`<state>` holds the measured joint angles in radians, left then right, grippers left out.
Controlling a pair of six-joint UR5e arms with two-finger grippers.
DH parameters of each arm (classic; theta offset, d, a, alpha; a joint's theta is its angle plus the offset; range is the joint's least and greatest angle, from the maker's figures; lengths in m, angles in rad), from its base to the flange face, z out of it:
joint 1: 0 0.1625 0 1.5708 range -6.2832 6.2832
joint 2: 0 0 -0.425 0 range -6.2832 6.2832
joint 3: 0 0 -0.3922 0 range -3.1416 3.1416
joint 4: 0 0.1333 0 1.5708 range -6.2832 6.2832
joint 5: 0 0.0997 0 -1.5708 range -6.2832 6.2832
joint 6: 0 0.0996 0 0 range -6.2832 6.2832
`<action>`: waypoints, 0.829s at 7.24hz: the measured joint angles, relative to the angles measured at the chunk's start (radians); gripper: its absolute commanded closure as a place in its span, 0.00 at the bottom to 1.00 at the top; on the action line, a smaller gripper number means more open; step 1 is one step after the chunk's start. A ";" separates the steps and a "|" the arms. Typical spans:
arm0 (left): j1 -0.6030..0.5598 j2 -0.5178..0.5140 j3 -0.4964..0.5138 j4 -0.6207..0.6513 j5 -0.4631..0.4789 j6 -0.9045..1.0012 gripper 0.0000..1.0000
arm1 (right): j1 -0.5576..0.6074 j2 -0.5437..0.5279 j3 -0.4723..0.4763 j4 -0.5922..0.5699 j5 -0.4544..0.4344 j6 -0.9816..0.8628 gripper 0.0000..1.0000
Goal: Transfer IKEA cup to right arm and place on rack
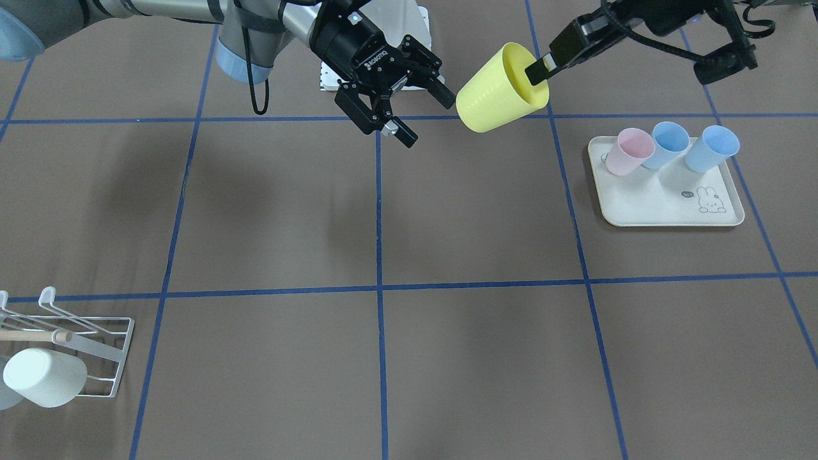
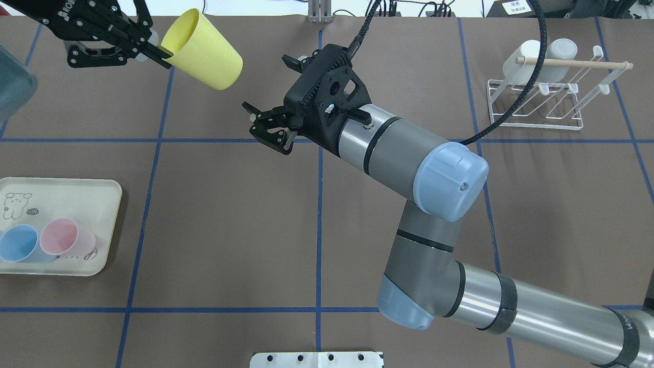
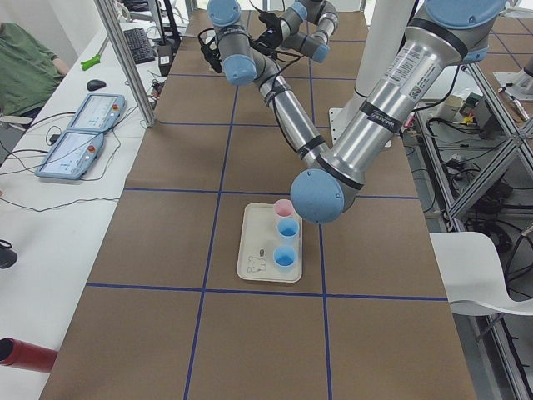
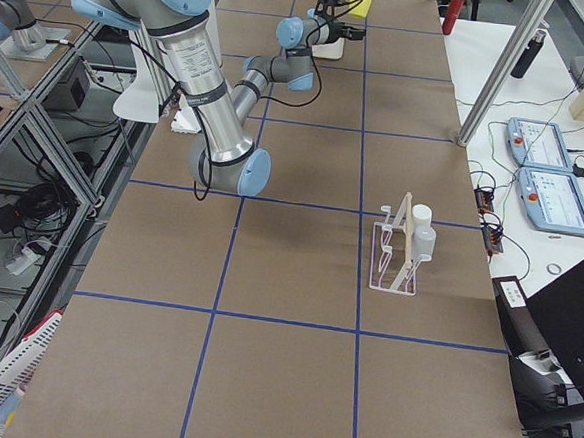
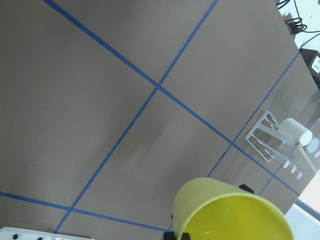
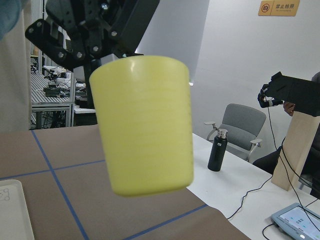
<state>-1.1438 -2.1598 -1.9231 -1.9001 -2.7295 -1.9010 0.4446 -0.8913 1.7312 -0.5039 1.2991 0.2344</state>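
The IKEA cup (image 1: 495, 96) is yellow and hangs tilted in the air, its mouth toward the left arm. My left gripper (image 1: 535, 71) is shut on its rim, one finger inside the mouth; the overhead view shows the same grip (image 2: 166, 53) on the cup (image 2: 207, 51). On the right arm, the gripper (image 1: 427, 116) lettered ROBOTIQ is open, just short of the cup's base and not touching it. The middle of the right wrist view is filled by the cup (image 6: 145, 125). The rack (image 1: 64, 345), white wire with a wooden rod, stands far off on the right arm's side of the table (image 2: 536, 102).
A white cup (image 1: 45, 377) hangs on the rack. A cream rabbit-print tray (image 1: 664, 204) on the left arm's side carries a pink cup (image 1: 629, 150) and two blue cups (image 1: 668, 144). A white base plate (image 2: 317, 359) lies at the robot's edge. A seated person (image 3: 25, 67) shows beside the table.
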 measured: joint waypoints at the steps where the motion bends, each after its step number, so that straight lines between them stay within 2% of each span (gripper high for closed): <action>1: 0.008 -0.001 0.000 -0.002 -0.001 -0.002 1.00 | -0.009 0.000 -0.001 0.010 -0.002 -0.022 0.04; 6: 0.050 -0.016 0.004 -0.008 0.000 -0.003 1.00 | -0.017 0.003 0.000 0.016 -0.004 -0.078 0.02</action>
<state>-1.0935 -2.1759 -1.9188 -1.9082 -2.7295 -1.9037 0.4281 -0.8878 1.7310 -0.4878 1.2947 0.1560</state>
